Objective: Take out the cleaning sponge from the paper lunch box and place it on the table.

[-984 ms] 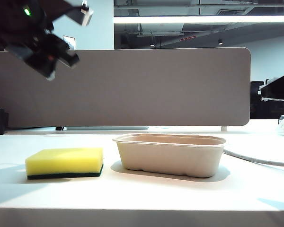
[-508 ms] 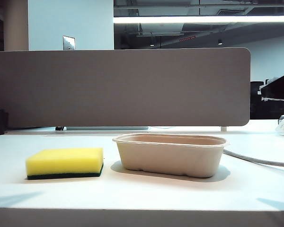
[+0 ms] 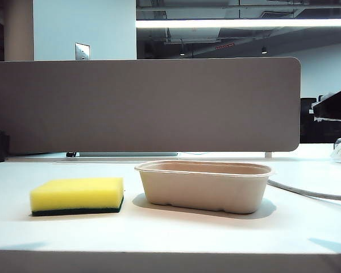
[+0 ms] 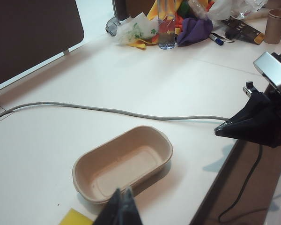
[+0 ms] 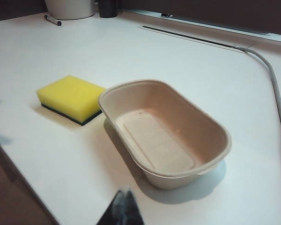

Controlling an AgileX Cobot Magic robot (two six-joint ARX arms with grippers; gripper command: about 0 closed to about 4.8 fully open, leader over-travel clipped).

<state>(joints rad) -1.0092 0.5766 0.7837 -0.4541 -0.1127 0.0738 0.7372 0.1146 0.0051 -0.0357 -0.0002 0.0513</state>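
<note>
Near the table's (image 3: 170, 239) front edge: foam sponge (image 3: 77, 195), yellow over dark green, beside an oblong moulded-pulp lunch box (image 3: 204, 185), empty. Left gripper (image 4: 120, 208) and right gripper (image 5: 123, 206), both above the table, fingers pressed together, holding nothing.

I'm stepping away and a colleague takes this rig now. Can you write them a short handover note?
Left gripper: shut, empty, raised above the table's near edge, looking down on the paper lunch box.
Right gripper: shut, empty, raised, well to the right of the box in the exterior view.
Cleaning sponge: lying flat on the table, yellow side up, green layer down, just to the left of the box in the exterior view, with a small gap between them.
Box: empty, upright.
Done: sponge is out of the box and on the table.
Left: nothing of the task that shows.
</note>
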